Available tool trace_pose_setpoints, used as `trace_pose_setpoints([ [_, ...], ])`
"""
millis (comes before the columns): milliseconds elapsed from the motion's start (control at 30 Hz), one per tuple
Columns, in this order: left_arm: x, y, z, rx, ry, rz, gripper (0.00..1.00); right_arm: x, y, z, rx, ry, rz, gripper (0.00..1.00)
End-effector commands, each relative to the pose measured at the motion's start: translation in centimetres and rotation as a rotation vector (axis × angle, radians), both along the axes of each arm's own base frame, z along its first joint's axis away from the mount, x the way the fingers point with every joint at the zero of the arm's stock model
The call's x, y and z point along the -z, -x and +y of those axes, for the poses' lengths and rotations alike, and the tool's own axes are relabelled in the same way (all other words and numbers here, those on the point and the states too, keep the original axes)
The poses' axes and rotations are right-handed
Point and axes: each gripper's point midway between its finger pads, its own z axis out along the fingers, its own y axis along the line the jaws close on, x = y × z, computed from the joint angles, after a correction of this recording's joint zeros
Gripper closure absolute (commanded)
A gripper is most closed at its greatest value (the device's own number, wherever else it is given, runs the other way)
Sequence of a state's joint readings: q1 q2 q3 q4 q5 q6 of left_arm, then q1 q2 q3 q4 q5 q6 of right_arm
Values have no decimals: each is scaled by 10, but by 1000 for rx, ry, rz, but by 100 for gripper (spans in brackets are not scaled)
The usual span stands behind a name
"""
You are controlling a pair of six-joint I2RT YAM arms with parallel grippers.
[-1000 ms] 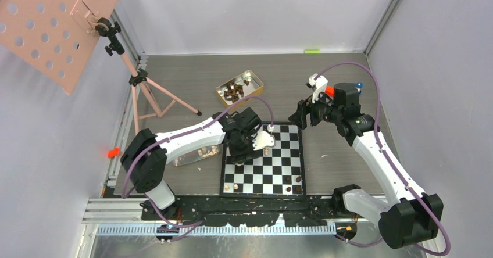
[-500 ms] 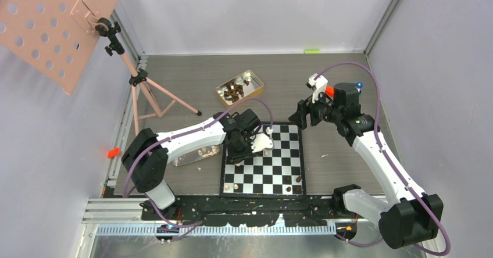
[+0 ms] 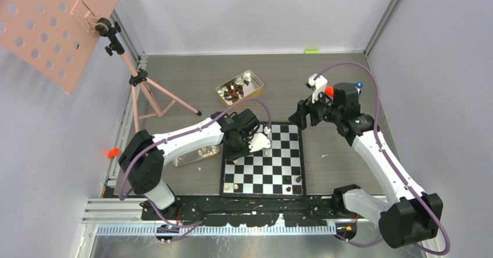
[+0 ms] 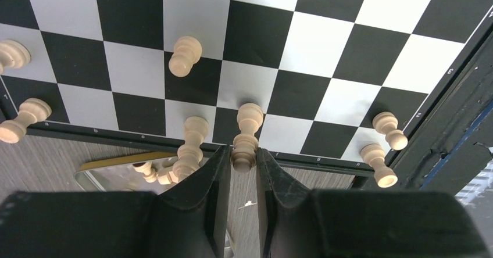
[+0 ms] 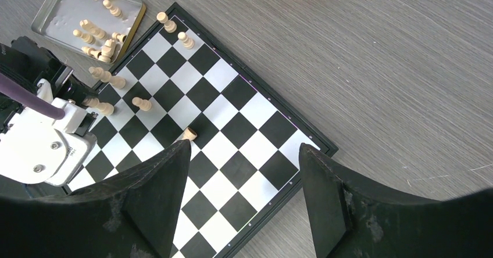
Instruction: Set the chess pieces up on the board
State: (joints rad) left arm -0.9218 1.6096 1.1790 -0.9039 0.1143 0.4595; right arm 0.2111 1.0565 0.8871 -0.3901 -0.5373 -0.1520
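The board of black and silvery checks lies in front of the arms. In the left wrist view my left gripper is shut on the head of a pale chess piece that stands on a square at the board's edge row. Another pale piece stands right beside it, and a third stands one row further in. My right gripper hangs open over the board, holding nothing. From the top view it is above the far right corner.
A gold tin with dark pieces sits beyond the board. A clear tray holding pale pieces lies at the board's left. Dark pieces stand on the near right squares. A tripod with a pink perforated panel stands at far left.
My left gripper's jaws have come together onto the pale piece, and the left wrist has shifted slightly toward the board's far left. The right arm has stayed still.
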Motion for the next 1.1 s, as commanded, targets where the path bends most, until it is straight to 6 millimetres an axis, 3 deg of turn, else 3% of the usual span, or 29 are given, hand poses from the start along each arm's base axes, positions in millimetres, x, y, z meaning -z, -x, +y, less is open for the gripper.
trace_pose_setpoints([
  [0,-13,-3,6,19,-2,-44,79,-2,-2,2,-14,-5,-16,26],
  [400,-5,-2,18,18,-53,-54,81,-2,-1,1,-15,-4,-15,26],
  [1067,-7,-1,18,17,-60,-43,83,1,-2,2,-17,0,-6,26],
])
